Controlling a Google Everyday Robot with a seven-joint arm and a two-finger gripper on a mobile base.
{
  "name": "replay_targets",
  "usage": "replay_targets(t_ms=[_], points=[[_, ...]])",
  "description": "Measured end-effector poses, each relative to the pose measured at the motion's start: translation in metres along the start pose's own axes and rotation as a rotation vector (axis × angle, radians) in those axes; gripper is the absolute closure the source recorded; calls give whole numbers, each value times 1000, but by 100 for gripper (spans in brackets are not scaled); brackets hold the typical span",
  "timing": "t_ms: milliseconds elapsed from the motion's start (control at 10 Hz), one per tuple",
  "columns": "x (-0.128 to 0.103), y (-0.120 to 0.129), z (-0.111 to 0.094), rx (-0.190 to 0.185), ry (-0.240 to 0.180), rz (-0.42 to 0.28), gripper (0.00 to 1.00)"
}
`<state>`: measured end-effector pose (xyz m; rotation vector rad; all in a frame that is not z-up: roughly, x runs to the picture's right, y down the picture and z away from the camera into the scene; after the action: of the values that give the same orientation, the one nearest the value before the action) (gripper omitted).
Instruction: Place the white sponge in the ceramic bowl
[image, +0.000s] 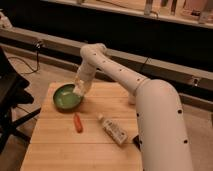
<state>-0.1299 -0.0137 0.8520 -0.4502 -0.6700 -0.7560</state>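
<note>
A green ceramic bowl (66, 97) sits on the far left part of the wooden table (55, 145). My white arm reaches from the right foreground up and over to it. My gripper (80, 90) hangs at the bowl's right rim, just above it. A white sponge (79, 91) shows at the gripper's tip, over the bowl's right edge; I cannot tell whether it is held or resting on the rim.
An orange carrot (78, 122) lies in the middle of the table. A white bottle (112, 129) lies on its side to the carrot's right. A black chair (10, 95) stands at the left. A long dark bench (150, 55) runs behind the table.
</note>
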Motion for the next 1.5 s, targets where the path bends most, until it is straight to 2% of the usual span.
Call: replay_targets(t_ms=[700, 800, 1300, 1400, 1500], points=[[-7, -13, 5, 14, -42, -7, 82], [-6, -14, 5, 15, -44, -6, 77], [-7, -17, 6, 15, -55, -15, 21], [-7, -17, 6, 15, -58, -15, 16], [-6, -17, 6, 18, -60, -14, 16]])
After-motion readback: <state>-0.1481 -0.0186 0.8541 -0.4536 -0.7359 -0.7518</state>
